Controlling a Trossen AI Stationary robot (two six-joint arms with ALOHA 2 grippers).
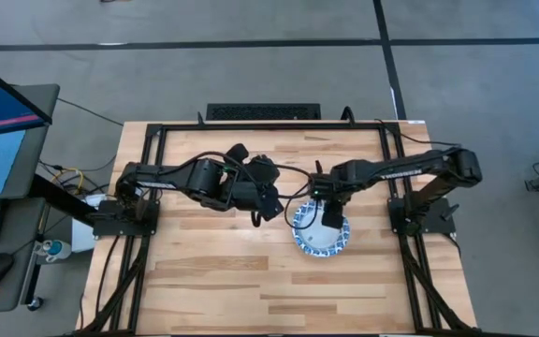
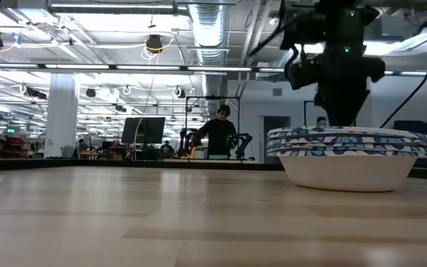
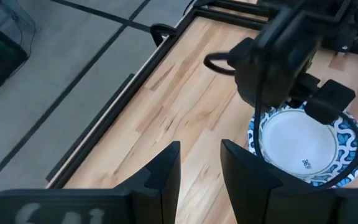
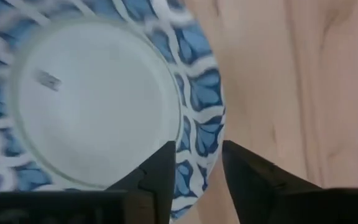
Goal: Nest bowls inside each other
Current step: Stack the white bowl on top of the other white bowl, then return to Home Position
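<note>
We found the bowls [image 1: 322,236] stacked as one nest right of table [image 1: 213,281] centre. Right gripper [image 4: 194,180] hung just above the rim, fingers slightly parted, empty — best lifted straight up, we judged, so nothing snags. Left gripper [image 3: 201,180] waited nearby, narrowly open, empty. Glossy, shallow, round ware — blue-patterned rim on pale planks.

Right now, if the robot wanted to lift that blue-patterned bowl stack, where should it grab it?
Probably the patterned rim of the bowl stack, from straight above, one finger inside, one outside. The bowls sit upright and shallow, so the thin rim is the only pinchable edge. The right gripper hovers there.
</note>
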